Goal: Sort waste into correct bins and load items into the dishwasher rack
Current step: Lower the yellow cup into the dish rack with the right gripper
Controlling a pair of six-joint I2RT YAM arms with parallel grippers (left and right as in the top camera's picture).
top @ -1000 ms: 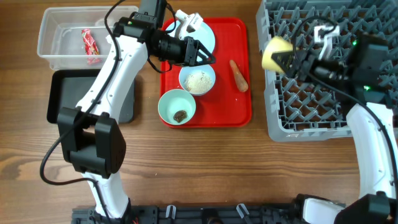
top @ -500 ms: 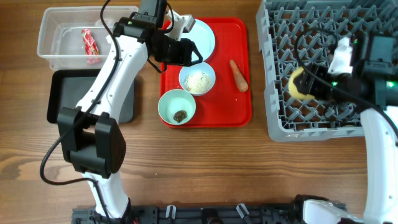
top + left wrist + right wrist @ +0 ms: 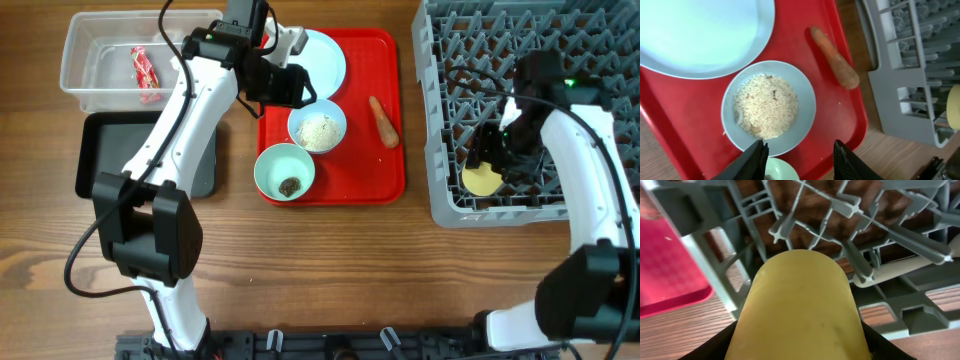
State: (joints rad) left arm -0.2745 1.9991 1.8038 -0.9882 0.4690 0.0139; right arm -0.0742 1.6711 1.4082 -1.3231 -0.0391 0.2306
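Lowered since earlier, the yellow cup (image 3: 482, 180) is clamped by the right gripper (image 3: 798, 341) in the near left corner of the dishwasher rack (image 3: 440, 120). It should be settled between pegs (image 3: 850, 255) before release; the left gripper (image 3: 800, 152) is held spread over the rice bowl (image 3: 807, 107).

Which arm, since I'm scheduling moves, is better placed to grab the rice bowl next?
Left. The left hand hovers open directly over the rice bowl on the red tray; the right hand is across at the grey rack, gripping the yellow cup.
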